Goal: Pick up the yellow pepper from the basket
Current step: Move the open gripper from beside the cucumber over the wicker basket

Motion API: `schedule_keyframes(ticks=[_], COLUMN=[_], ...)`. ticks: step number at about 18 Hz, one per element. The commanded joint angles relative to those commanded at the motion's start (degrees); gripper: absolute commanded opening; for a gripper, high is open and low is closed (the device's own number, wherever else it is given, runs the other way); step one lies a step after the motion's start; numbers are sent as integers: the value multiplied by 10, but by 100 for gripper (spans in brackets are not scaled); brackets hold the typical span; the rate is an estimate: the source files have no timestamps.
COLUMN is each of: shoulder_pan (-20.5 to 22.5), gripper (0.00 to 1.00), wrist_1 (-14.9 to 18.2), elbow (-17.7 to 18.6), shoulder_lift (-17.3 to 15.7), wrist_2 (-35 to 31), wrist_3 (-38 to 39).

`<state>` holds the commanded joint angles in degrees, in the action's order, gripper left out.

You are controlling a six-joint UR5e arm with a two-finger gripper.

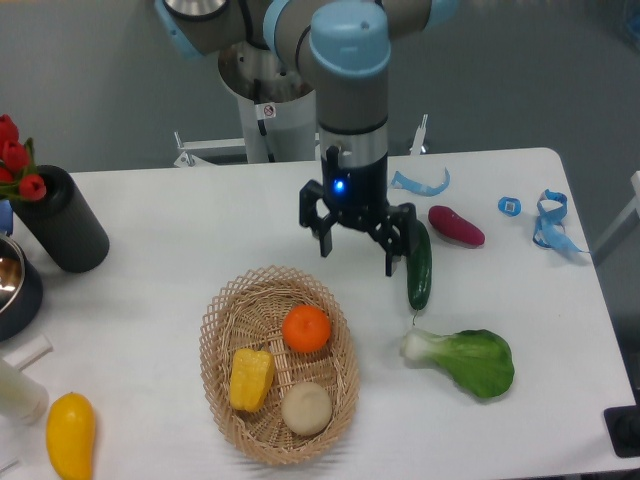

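Three things lie in the basket (pixel 225 330) on the white bench (pixel 150 230): the pepper (pixel 250 378) at the left, an orange (pixel 306 328) toward the far side, and a pale round potato-like item (pixel 306 408) at the near end. The pepper lies in the near left part, close to both of the others, with its ridged side showing.

The tool (pixel 357 248) hangs from the arm above the bench just beyond the basket's far rim, pointing down. Its fingers are spread wide and hold nothing. A blue light glows on the wrist above it.

A cucumber (pixel 419 265) lies right of the tool, close beside one finger in the picture; whether they touch cannot be told. Farther right lies a purple-red vegetable (pixel 456 225), apart from the cucumber. A bok choy (pixel 465 360) lies nearer the camera, to the right of the basket, its white stem pointing toward the basket.

Blue tape scraps (pixel 420 182) lie at the far side, and more blue bits (pixel 548 220) sit near the right edge.

On the left, a dark cylinder (pixel 65 220) holds red tulips (pixel 15 160). A dark metal bowl (pixel 15 285) is cut off by the left edge. A smooth yellow fruit (pixel 70 435) lies at the near left corner, well apart from the basket.
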<state>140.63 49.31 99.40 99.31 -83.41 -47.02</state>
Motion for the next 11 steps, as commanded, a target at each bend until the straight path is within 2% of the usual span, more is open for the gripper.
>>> schedule_keyframes(ticks=[2, 5, 8, 11], shoulder_pan=[-8, -12, -34, -48], gripper=[100, 100, 100, 100], wrist_1=[-11, -12, -11, -12], elbow=[-2, -3, -3, -6], shoulder_lift=[10, 19, 33, 59], wrist_2=[0, -3, -3, -4], wrist_3=[0, 18, 40, 82])
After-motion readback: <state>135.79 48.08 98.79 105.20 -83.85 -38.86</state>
